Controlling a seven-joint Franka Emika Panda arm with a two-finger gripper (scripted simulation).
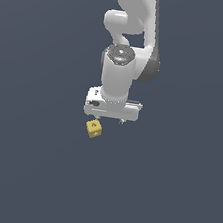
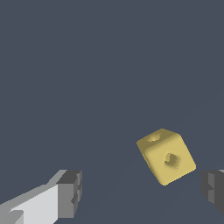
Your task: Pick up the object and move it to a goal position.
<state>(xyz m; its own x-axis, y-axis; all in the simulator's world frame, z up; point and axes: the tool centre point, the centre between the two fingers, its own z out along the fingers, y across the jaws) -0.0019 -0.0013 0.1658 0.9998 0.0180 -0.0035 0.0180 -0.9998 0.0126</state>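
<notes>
Wrist view shows the yellow cube (image 2: 166,156) tilted in the lower right of the frame, between the two spread fingers (image 2: 70,194) but much nearer the one at the right edge, touching neither. Exterior view puts the cube (image 1: 94,128) just below centre, under the left end of the white hand (image 1: 110,119).

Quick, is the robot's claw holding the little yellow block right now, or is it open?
Gripper: open, holding nothing. The yellow cube sits between the fingers, closer to one, with a visible gap on each side.
</notes>
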